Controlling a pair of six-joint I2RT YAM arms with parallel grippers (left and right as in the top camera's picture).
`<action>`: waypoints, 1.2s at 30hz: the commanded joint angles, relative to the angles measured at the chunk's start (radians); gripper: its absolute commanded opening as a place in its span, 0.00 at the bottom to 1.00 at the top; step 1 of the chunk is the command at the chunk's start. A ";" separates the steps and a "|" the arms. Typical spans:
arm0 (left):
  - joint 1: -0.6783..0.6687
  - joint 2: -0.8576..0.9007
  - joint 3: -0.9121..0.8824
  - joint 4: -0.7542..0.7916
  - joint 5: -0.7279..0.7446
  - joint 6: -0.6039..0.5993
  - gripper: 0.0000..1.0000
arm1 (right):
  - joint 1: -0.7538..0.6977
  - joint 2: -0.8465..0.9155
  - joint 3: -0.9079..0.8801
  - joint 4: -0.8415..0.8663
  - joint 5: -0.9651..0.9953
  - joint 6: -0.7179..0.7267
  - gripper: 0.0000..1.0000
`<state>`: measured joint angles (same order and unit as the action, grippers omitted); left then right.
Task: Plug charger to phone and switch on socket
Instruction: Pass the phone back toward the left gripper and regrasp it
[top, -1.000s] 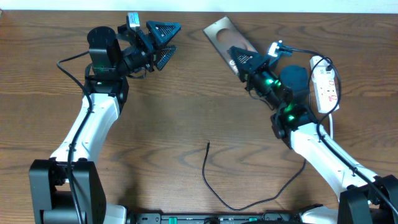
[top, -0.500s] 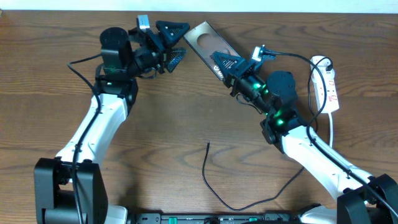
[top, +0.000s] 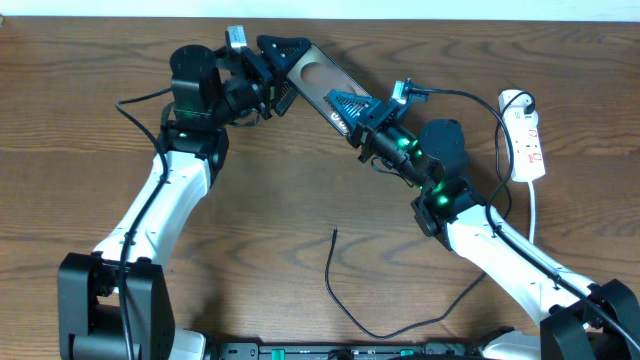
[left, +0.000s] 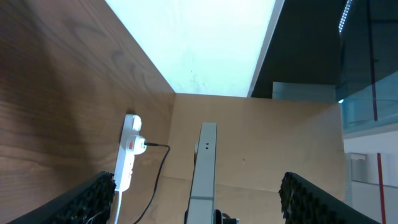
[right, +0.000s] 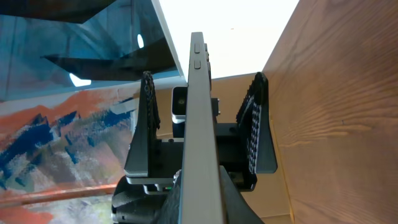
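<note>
The phone (top: 312, 72) is lifted off the table at the back, edge-on in both wrist views (left: 202, 168) (right: 202, 112). My right gripper (top: 345, 105) (right: 205, 205) is shut on its near end. My left gripper (top: 283, 72) (left: 202, 208) is open, its fingers (right: 149, 118) either side of the phone's far end with a gap on each side. The charger (top: 345, 300) lies loose on the wood in front, its tip (top: 335, 232) pointing away from me. The white socket (top: 527, 140) (left: 127, 152) lies at the far right with a black plug in its end.
The socket's white cord (top: 533, 205) runs down the right side beside my right arm. The table's back edge (top: 450, 22) is close behind both grippers. Bare wood lies between the arms around the charger.
My right gripper has carried the phone left and slightly toward me. My left gripper has moved right to meet it, so the phone's far end now sits between its fingers.
</note>
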<state>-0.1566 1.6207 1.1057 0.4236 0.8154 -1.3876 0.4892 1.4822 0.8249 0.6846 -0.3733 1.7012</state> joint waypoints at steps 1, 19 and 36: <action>-0.028 -0.019 0.024 0.005 -0.031 0.001 0.83 | 0.014 -0.006 0.019 0.016 0.000 0.012 0.01; -0.074 -0.019 0.024 0.005 -0.069 0.002 0.54 | 0.016 -0.006 0.019 0.016 0.000 0.012 0.01; -0.074 -0.019 0.024 0.005 -0.069 0.006 0.08 | 0.017 -0.006 0.019 0.016 -0.003 0.011 0.02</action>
<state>-0.2283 1.6199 1.1069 0.4286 0.7525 -1.4151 0.4988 1.4822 0.8246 0.6880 -0.3721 1.7470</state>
